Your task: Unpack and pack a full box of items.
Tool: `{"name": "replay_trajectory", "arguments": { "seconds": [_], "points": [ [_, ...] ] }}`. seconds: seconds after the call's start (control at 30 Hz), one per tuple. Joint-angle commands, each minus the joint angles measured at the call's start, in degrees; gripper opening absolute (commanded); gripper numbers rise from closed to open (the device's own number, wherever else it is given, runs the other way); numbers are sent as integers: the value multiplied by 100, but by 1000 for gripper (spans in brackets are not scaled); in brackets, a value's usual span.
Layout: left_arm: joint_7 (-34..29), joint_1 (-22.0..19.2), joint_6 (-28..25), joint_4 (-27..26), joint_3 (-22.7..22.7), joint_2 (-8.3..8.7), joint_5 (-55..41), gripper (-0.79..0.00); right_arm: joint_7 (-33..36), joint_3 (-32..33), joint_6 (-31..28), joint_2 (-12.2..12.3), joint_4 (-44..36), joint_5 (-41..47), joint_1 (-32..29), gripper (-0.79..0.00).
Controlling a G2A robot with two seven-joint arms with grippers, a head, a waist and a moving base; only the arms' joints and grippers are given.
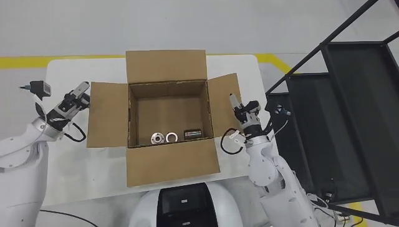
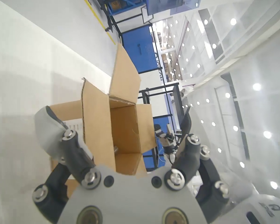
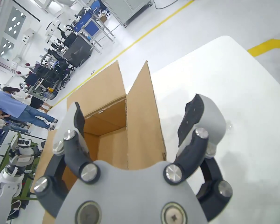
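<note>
Open box (image 1: 167,67): 3 metal pcs (image 1: 171,137) inside.

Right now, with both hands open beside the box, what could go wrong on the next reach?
1. The open left hand and open right hand flank the brown cardboard box by its spread side flaps. Swinging inward low could catch a flap and shove the box.
2. The three small metal parts lie deep inside by its near side. A hand may strike cardboard and miss.
</note>
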Motion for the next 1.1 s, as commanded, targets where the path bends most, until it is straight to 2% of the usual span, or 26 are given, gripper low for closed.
{"name": "replay_trajectory", "arguments": {
  "seconds": [0.0,0.1,0.27,0.37,0.63,0.87,1.07],
  "points": [
    [-188,42,58,-194,44,-2,-254,0,167,-47,-125,-1,29,163,-19,0],
    [-394,32,144,-457,175,-9,-480,0,178,-128,-660,-12,-45,609,-30,0],
    [-458,-135,122,-629,552,-34,-341,0,199,-362,-1596,-9,-265,745,31,0],
    [-504,-247,119,-632,798,-50,-197,0,369,-529,-1783,-13,-216,740,186,0],
    [-280,-541,33,-331,1273,-94,238,0,699,-1335,-1598,-128,501,662,1091,0],
    [-185,-590,3,-290,1312,-83,350,0,973,-1959,-1150,-247,1104,323,1782,0],
    [-6,-616,-15,-219,1316,-67,613,0,1258,-2158,-750,-281,1286,-44,2015,0]
  ]
}}
